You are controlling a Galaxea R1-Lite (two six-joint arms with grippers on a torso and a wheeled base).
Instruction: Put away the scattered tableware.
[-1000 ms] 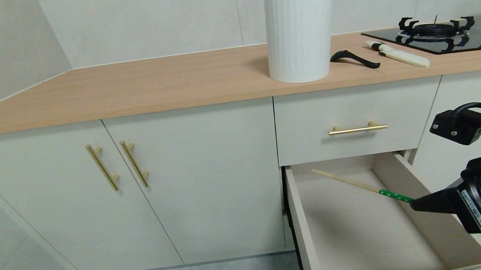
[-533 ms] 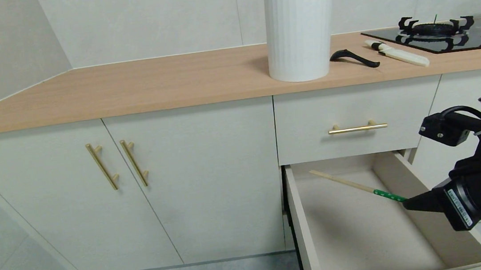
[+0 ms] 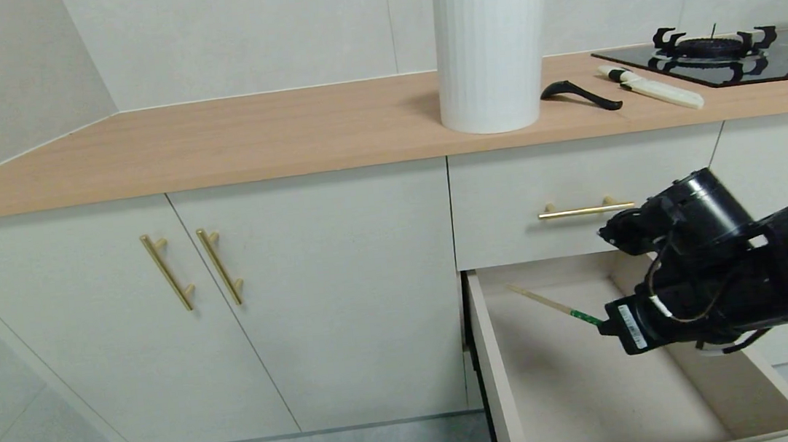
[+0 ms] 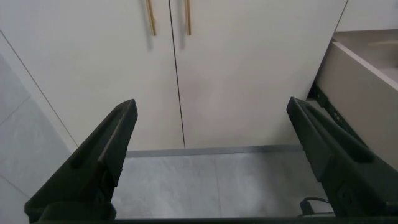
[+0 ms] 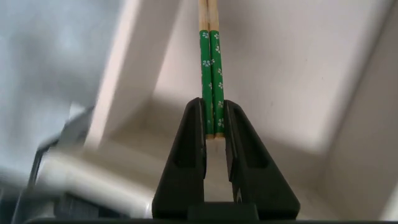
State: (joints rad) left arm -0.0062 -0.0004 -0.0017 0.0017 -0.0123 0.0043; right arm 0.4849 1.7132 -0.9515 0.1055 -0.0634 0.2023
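Green-ended chopsticks (image 3: 556,304) are clamped at their butt in the right claw (image 3: 602,323), long axis pointing toward the back left corner of the drawer (image 3: 495,386). Left claw (image 4: 211,118) gapes empty, well apart.

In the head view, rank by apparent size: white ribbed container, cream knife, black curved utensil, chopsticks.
1. White ribbed cylindrical container
2. Cream knife
3. Black curved utensil
Unranked: green-ended bamboo chopsticks, partly hidden in the right gripper and nearer the camera.

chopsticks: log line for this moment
right gripper shut on chopsticks | chopsticks over open drawer | left gripper open, near cabinet doors
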